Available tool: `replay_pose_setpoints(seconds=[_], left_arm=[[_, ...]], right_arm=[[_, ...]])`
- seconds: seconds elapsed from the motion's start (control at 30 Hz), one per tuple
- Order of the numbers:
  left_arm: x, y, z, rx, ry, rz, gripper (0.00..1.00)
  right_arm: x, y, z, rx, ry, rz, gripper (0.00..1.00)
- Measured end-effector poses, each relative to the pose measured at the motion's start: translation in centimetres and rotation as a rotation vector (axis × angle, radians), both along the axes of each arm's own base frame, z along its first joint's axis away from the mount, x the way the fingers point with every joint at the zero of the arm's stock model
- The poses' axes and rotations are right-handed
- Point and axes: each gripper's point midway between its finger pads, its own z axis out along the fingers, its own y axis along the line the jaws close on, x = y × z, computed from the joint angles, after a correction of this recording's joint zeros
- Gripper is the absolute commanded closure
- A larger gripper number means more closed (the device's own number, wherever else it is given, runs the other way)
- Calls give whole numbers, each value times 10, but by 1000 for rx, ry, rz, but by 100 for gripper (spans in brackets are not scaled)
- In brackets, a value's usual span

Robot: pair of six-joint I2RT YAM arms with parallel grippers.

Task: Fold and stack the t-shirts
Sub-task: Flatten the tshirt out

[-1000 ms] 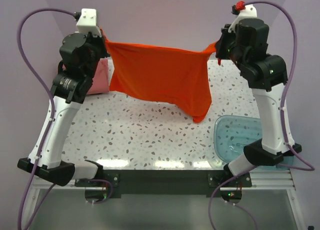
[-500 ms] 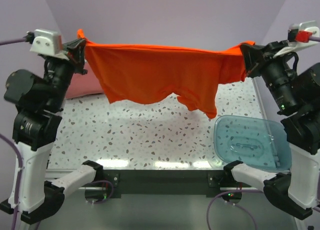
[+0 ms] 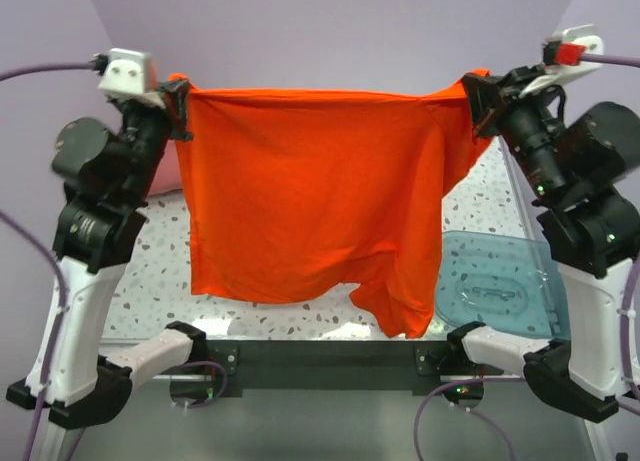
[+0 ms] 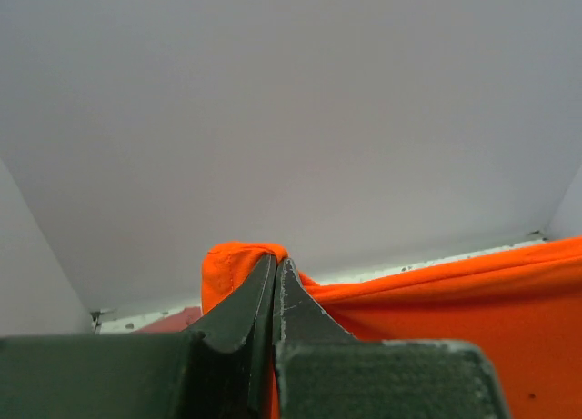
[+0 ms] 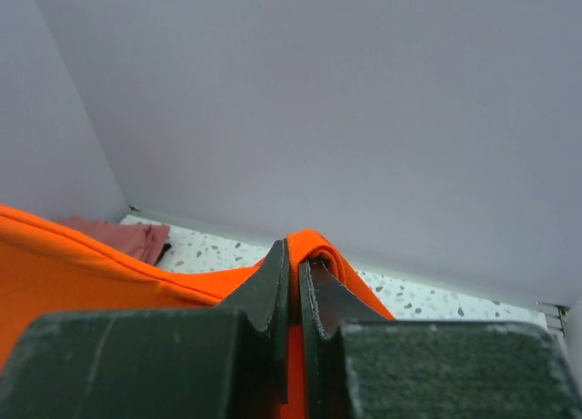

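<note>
Hanging high above the speckled white table (image 3: pixel 160 281), the bright orange-red cloth t-shirt (image 3: pixel 310 201) was spread wide between the two arms, and what a sheet it made! The left gripper (image 3: pixel 182 106) was clamped on the shirt's upper left corner, up over the table's left edge. In the left wrist view its two dark fingers (image 4: pixel 241 305) were pressed hard together, with a bunch of orange cloth poking out past the tips. Across the way, the right gripper (image 3: pixel 476 99) pinched the upper right corner, above the table's right edge. The right wrist view showed a loop of orange fabric squeezed in the narrow slit between its fingers.

The top edge ran nearly level from one gripper to the other. Below it the cloth dropped as one broad panel, hiding the middle of the table from the overhead camera. The bottom hem was ragged: higher on the left, dipping on the right into a long fold toward the table's near edge. Whether that fold touched the table could not be told.

The dusty pink-red cloth t-shirt (image 5: pixel 118 237) lay folded at the table's far left corner, well apart from the grippers. The translucent blue plastic tub (image 3: pixel 500 291) sat at the near right corner, its left side hidden behind the hanging orange cloth.
</note>
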Motion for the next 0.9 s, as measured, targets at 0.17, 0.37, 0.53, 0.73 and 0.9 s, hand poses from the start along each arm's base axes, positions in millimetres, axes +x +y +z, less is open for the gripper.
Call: replay_pose_setpoints(seconds=[0.17,0.37,0.53,0.73,0.9], left_arm=[[72,-14,-71,82,210,64,100],[121,-19,-152,195,424,123,100],[130,-15,-154,211,441,149,100],[123,-9,-113,187,355,169,100],[100,-2,-83,157,282,165,100]], right_arm=[[44,9,-46,-58,119,-50,100],[103,29,-107,-137,280,-80,100],[117,30,-124,-157,323,-103,100],[103,22,-89,-117,244,-112,100],[77,16,-54,-94,164,-88,100]])
